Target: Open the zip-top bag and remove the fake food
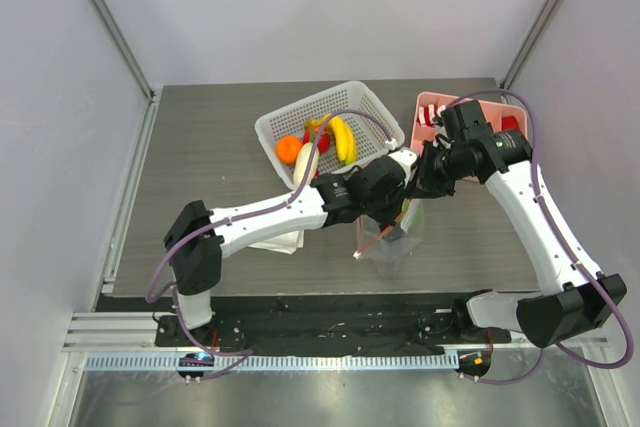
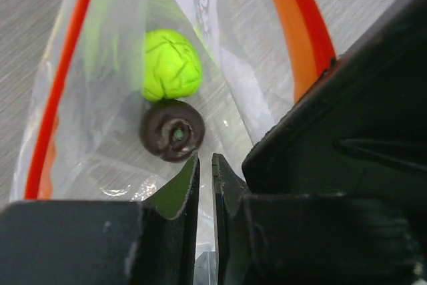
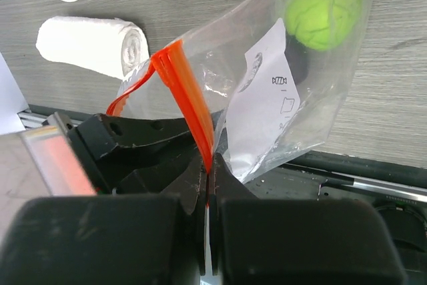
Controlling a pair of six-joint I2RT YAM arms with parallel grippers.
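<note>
The clear zip-top bag (image 1: 392, 242) hangs upright near the table's front edge, its mouth open. My right gripper (image 3: 209, 165) is shut on the bag's orange-red zip strip (image 3: 183, 91) and holds that side up. My left gripper (image 2: 207, 163) points down into the open mouth, jaws almost together with only a thin slit and nothing between them. Just below the left fingertips (image 2: 190, 175), inside the bag, lie a bright green fake food piece (image 2: 170, 65) and a dark round piece (image 2: 172, 130). The strip (image 2: 303, 38) runs down both sides of the left wrist view.
A white basket (image 1: 375, 107) behind the arms holds an orange (image 1: 289, 148), yellow bananas (image 1: 343, 137), a white radish (image 1: 305, 162) and a red piece. A pink tray (image 1: 428, 107) stands to its right. A rolled white cloth (image 3: 93, 45) lies left of the bag.
</note>
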